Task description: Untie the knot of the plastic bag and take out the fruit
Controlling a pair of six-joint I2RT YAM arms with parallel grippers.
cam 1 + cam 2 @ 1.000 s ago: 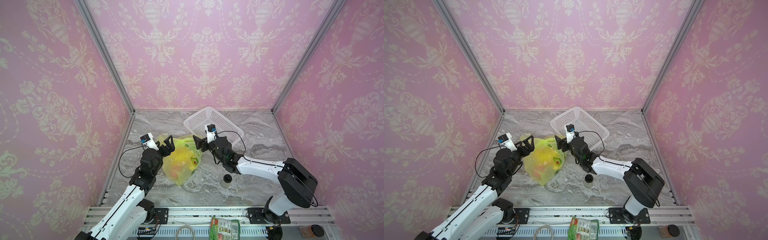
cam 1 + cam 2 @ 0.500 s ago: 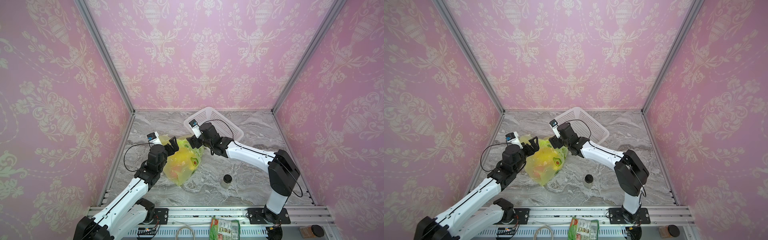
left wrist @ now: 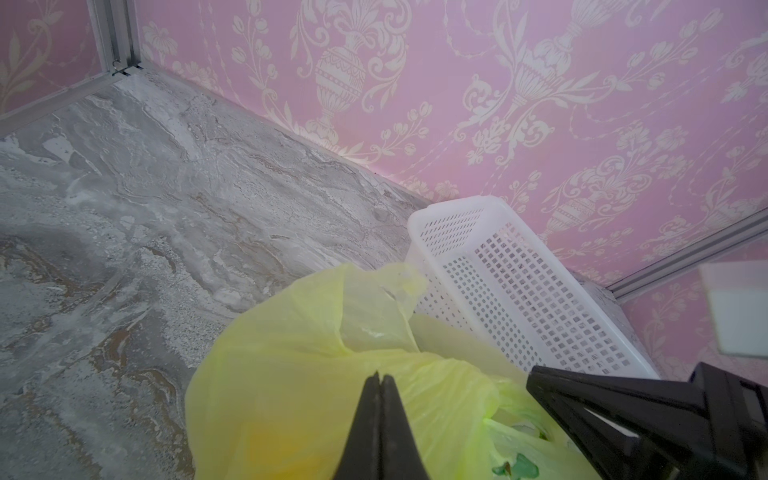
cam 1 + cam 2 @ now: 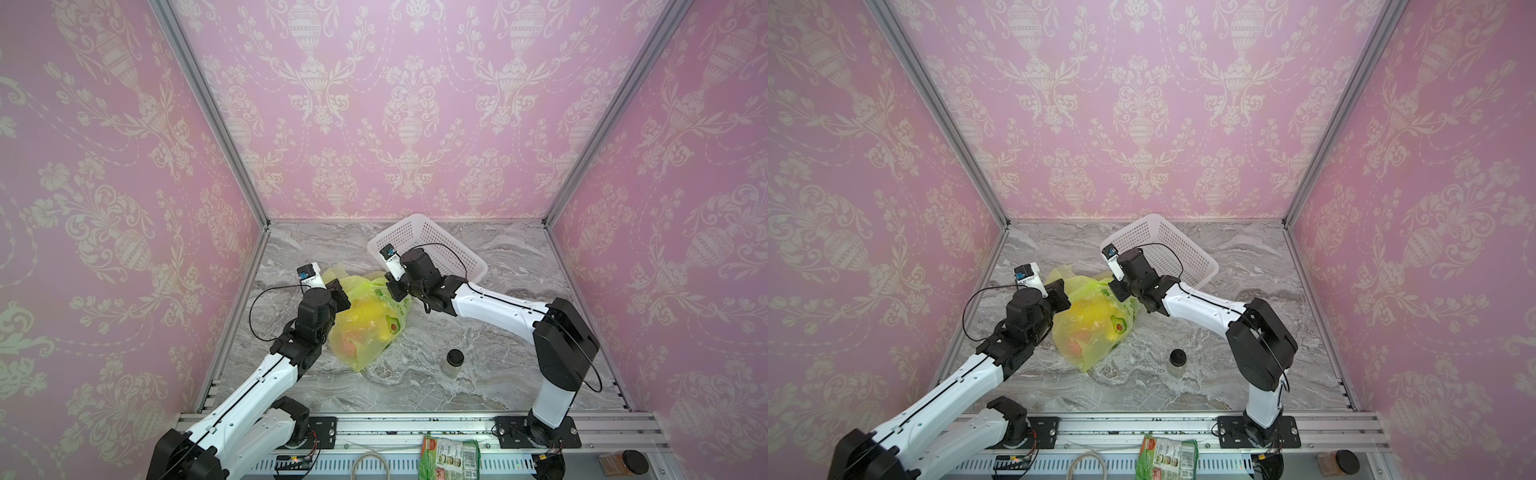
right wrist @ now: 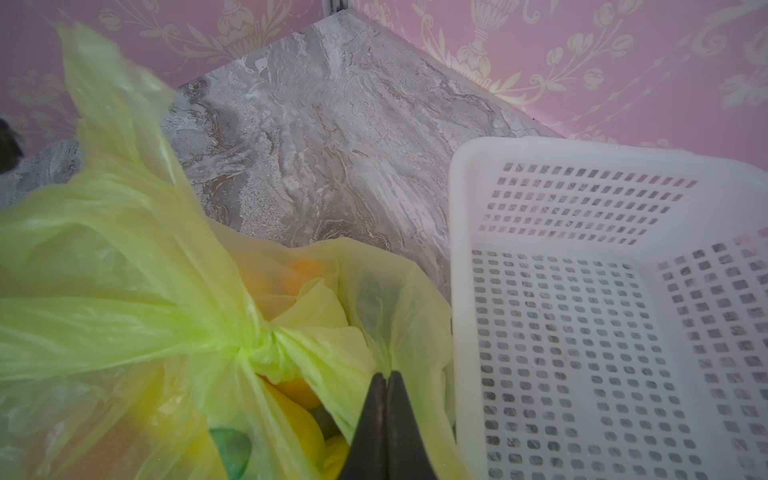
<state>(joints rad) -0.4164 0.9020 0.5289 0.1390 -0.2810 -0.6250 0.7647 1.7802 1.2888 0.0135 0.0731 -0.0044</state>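
Lying left of centre on the grey marbled table (image 4: pixel 498 332) in both top views, the plastic bag (image 4: pixel 365 332) bulges with fruit (image 4: pixel 392 326). It shows through the film only as yellow and orange blurs and one green piece with a brownish middle. The left gripper (image 4: pixel 340 296) meets the bag's left side and the right gripper (image 4: pixel 395 289) its far right side; from up here their jaws are too small to judge. A white basket (image 4: pixel 457 257) sits far and right of the bag, partly covered by the right arm. A small jar (image 4: pixel 455 361) with a black lid stands apart to the near right. On the near rail a green snack packet (image 4: pixel 449 457) carries print too small to read.

From the left wrist, the left gripper (image 3: pixel 380 380) has its fingers pressed together, pinching a fold of the bag (image 3: pixel 291 374). Green printed marks (image 3: pixel 515 467) on the film are cut off and unreadable. The right gripper (image 3: pixel 623 415) is a blurred black shape.

From the right wrist, the right gripper (image 5: pixel 386 379) pinches a strip of the bag near the knot (image 5: pixel 266 353), which is tied tight. The basket (image 5: pixel 582 311) stands just beside the bag.
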